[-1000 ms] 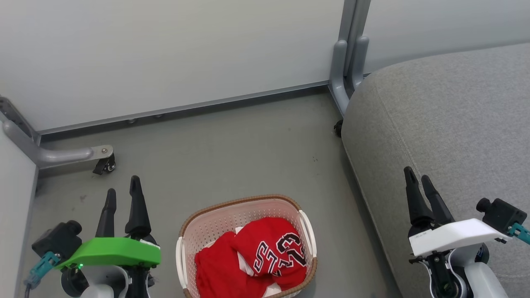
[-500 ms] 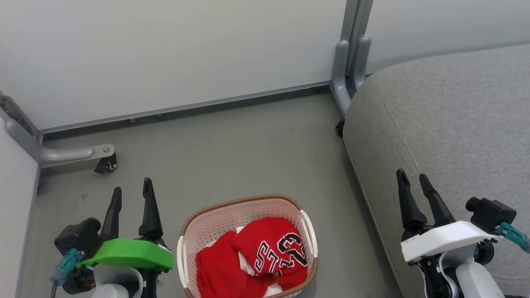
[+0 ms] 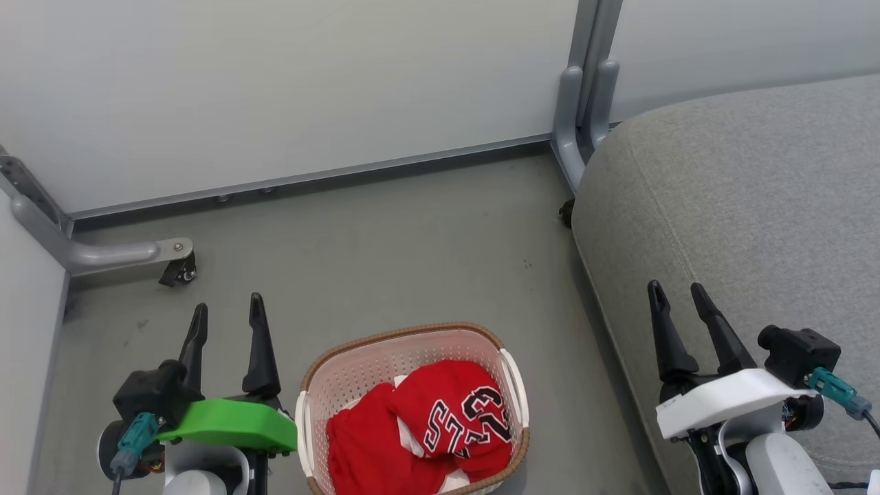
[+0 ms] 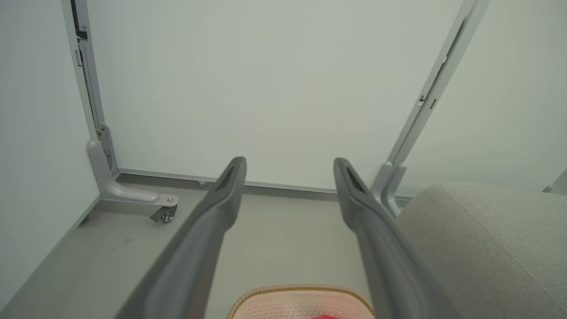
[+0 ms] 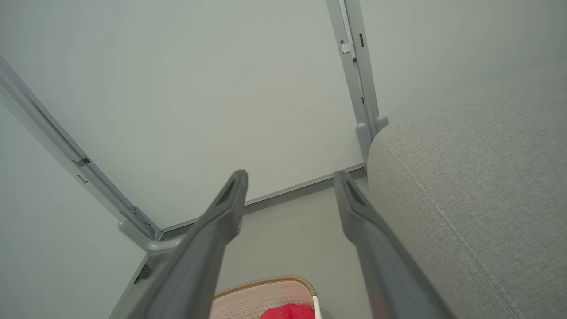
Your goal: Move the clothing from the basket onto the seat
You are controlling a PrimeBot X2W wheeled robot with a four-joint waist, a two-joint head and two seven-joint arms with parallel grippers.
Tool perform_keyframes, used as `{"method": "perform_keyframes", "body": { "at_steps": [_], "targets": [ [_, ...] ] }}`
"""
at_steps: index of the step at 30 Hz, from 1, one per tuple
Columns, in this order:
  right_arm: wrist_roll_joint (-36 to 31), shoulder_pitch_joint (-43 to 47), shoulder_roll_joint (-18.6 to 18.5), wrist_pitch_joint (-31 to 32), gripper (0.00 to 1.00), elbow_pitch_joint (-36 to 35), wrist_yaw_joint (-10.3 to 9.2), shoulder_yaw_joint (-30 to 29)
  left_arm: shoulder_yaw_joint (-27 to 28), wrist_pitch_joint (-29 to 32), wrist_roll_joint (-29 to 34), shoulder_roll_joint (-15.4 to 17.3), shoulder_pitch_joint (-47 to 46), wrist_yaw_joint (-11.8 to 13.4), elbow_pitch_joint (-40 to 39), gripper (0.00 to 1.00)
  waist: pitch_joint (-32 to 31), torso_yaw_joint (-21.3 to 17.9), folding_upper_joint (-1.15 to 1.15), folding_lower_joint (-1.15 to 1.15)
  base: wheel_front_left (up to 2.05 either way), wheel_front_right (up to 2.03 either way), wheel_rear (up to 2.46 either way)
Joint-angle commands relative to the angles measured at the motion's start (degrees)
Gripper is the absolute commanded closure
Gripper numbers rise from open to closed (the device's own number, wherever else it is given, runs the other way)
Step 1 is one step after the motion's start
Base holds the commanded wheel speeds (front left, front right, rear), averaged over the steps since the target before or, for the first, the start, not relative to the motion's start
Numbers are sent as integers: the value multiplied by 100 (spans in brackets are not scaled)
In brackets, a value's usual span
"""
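One perforated plastic basket (image 3: pixel 405 331) holds crumpled red clothing (image 3: pixel 426 426); one grey fabric seat (image 3: pixel 756 192); left claw (image 3: pixel 228 302), right claw (image 3: pixel 675 285) spread, empty.

The head camera sits high and looks forward and down. It has the basket (image 3: pixel 405 335) near, at the bottom middle, the seat (image 3: pixel 756 206) at the right and the wall (image 3: pixel 275 89) far. The left wrist camera sits lower, looks along the left gripper (image 4: pixel 289 161) and faces the far wall almost level. The right wrist camera looks along the right gripper (image 5: pixel 290 173) the same way but is rolled, so the post (image 5: pixel 354 66) leans. All 3 views share the basket's far rim, the seat's far left corner, the post and the wall. The head and left wrist views also share the caster foot (image 3: pixel 124 256) at the far left.
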Motion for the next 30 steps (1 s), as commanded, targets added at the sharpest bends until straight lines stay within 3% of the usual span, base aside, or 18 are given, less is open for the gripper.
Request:
{"method": "perform_keyframes", "body": {
  "at_steps": [1,30],
  "targets": [
    [-141,-81,-35,-50,0,-32,3,17,-14,-68,171,46,-87,27,-63,0,-3,5,0,0,0,0,0],
    [-1403,-97,-37,-372,0,-20,3,193,-200,-387,1366,53,-57,82,-118,0,-22,120,0,0,0,0,0]
  ]
}}
